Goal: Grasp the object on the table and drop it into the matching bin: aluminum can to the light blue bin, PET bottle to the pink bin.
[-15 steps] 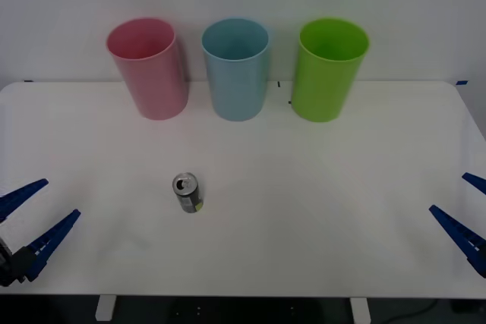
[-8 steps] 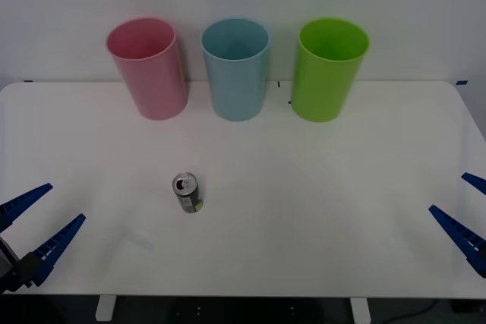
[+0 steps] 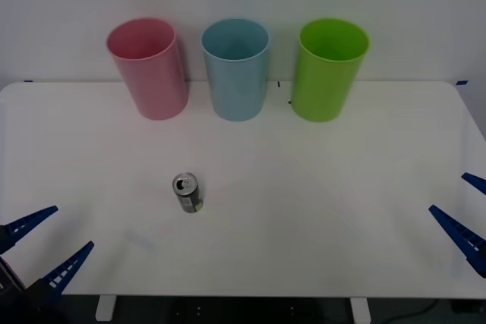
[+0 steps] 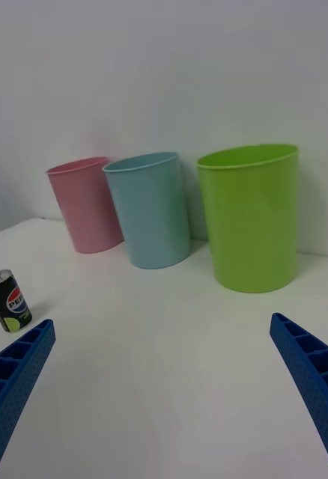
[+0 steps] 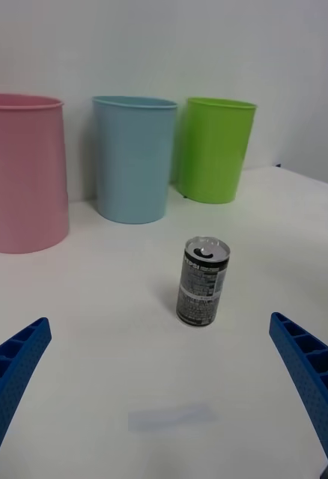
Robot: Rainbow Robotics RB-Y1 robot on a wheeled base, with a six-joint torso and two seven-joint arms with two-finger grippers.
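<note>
The small dark aluminum can [image 3: 187,192] stands upright on the white table [image 3: 319,187], left of centre, its silver top and pull tab showing; it is also in the left wrist view [image 5: 203,281] and the right wrist view [image 4: 7,301]. Along the back stand the pink bin [image 3: 148,67] and the light blue bin [image 3: 236,68]. My left gripper [image 3: 47,244] is open at the front left corner, well short of the can. At the table's right edge my right gripper [image 3: 465,206] is open and holds nothing.
A green bin [image 3: 329,68] stands to the right of the light blue one, all three in a row by the wall. A faint pale patch [image 5: 169,416] lies on the tabletop in front of the can.
My left gripper has moved toward the table's front edge and slightly right. The can, the bins and the right gripper have not moved.
</note>
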